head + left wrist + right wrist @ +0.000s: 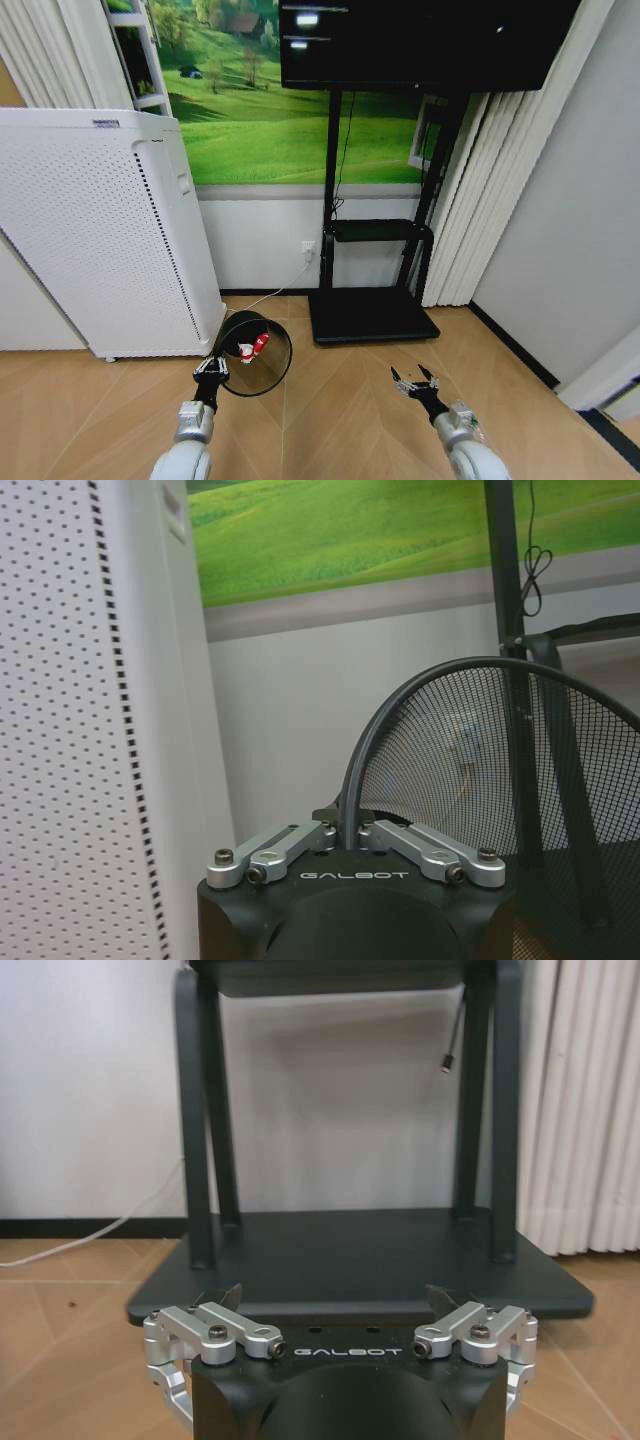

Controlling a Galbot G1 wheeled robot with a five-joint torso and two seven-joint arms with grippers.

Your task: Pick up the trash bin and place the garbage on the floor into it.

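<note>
So the left gripper (211, 368) is clamped on the rim of the trash bin (262, 364), holding it tipped on its side so the opening faces the camera, just above the wood floor (330, 400). In the left wrist view the fingers (300, 838) are pinched tight around the black rim wire. There's a red-and-white wrapper (256, 347) sitting inside the bin against the mesh. A big white perforated appliance (100, 240) stands right next to it on the robot's left. The right gripper (414, 380) hangs over bare floor with its jaws spread wide and nothing in them, facing the black TV stand (372, 312).
</note>
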